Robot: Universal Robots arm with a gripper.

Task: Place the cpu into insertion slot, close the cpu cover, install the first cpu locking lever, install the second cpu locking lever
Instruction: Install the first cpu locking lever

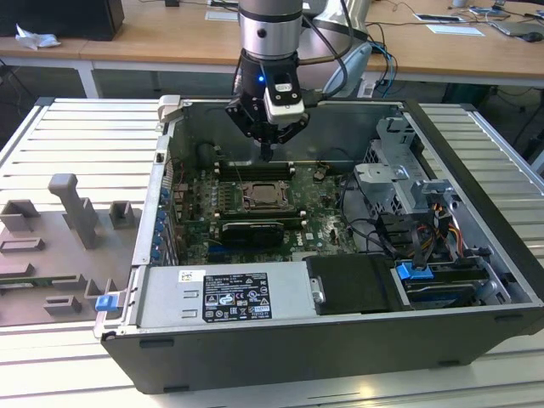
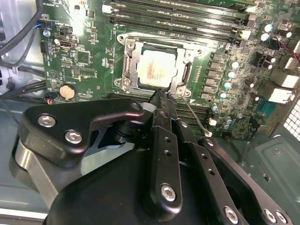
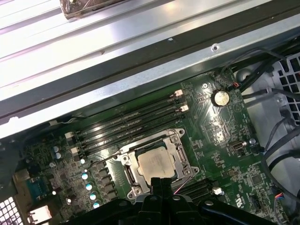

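The cpu (image 2: 157, 70) (image 3: 157, 164) (image 1: 259, 197) lies flat in the insertion slot (image 2: 154, 40) on the green board, pale metal face up. The cpu cover (image 2: 129, 70) (image 3: 180, 158), a silver frame, lies down around the chip. A thin wire lever (image 2: 193, 118) sticks out from one corner of the socket. My gripper (image 2: 159, 96) (image 3: 159, 183) (image 1: 267, 155) hangs well above the socket's edge. Its fingers are pressed together into one tip and hold nothing. In both wrist views the tip covers part of the socket's rim.
Long black memory slots (image 2: 178, 14) (image 3: 131, 122) run beside the socket, and a coin battery (image 2: 68, 90) sits nearby. In the exterior view, the case holds a graphics card (image 1: 251, 231), power supply (image 1: 225, 297), drive cage (image 1: 399, 183) and cables (image 1: 382, 229). Grey fixtures (image 1: 76, 208) stand at the exterior view's left.
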